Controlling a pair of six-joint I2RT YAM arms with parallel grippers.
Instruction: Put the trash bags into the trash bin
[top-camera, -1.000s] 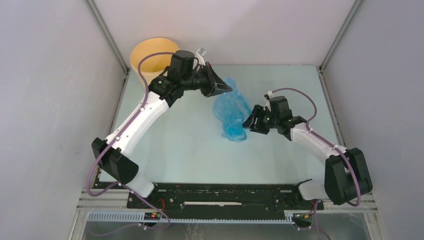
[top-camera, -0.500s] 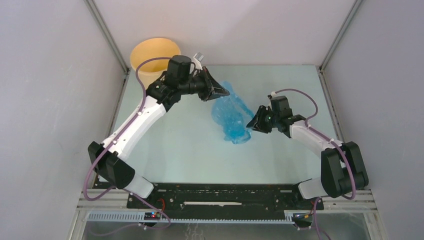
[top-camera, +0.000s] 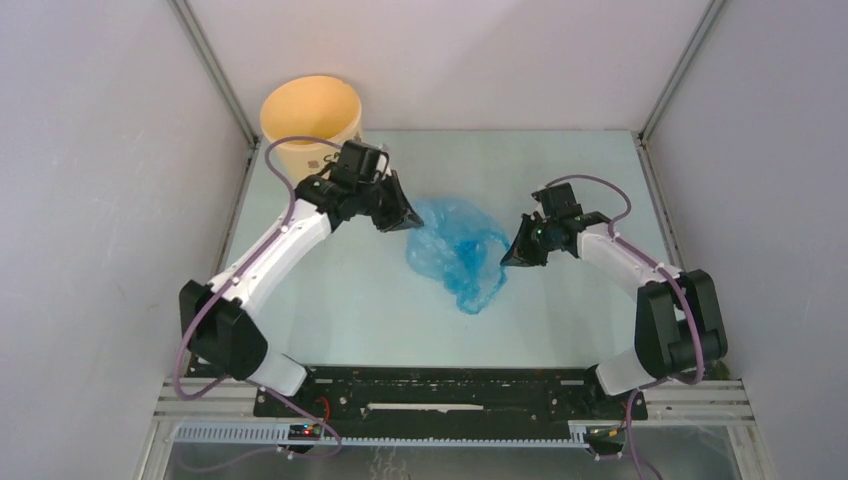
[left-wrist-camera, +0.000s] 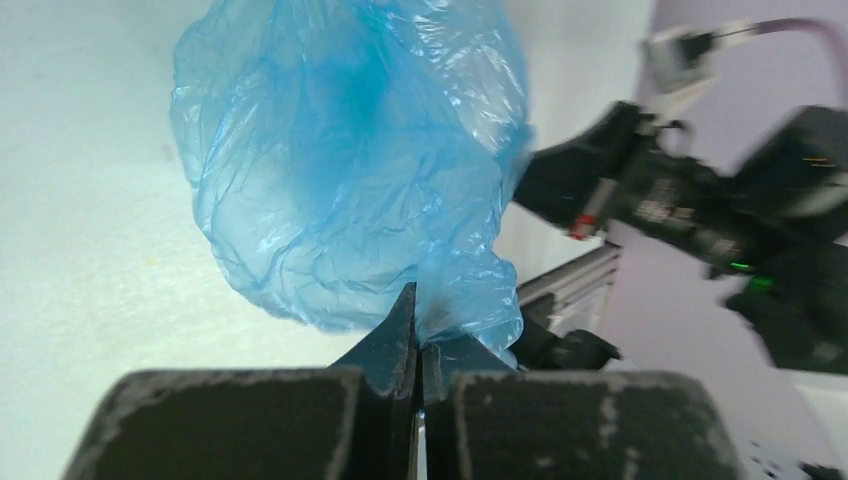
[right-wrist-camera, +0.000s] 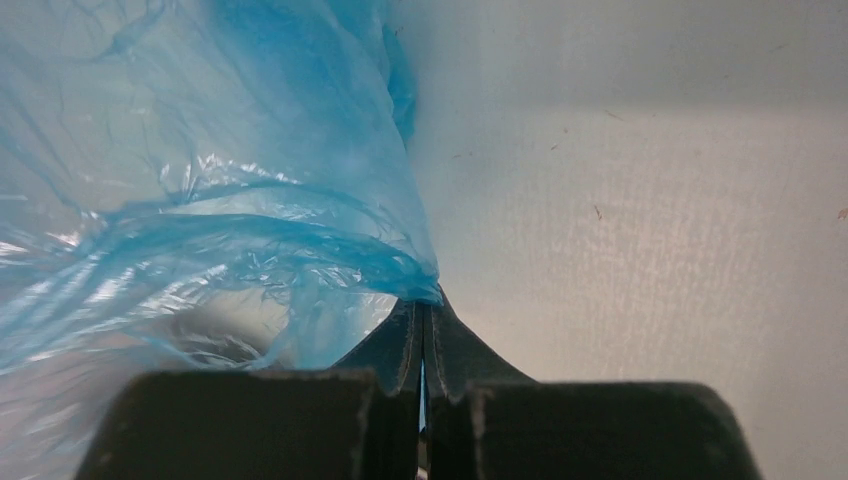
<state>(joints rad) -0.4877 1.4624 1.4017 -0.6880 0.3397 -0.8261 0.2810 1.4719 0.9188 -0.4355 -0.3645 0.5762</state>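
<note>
The crumpled light-blue trash bag (top-camera: 455, 250) was spread over the middle of the pale surface (top-camera: 340, 300) between the two arms, well apart from the yellow trash bin (top-camera: 305, 112), which stood upright at the far left corner. The left claw (top-camera: 408, 222) was clamped on a pinch of film at the bag's left edge, blue plastic caught between its closed tips. The right claw (top-camera: 508, 258) was clamped the same way on the bag's right edge, and whether the bag's lowest folds touched the surface could not be told.
</note>
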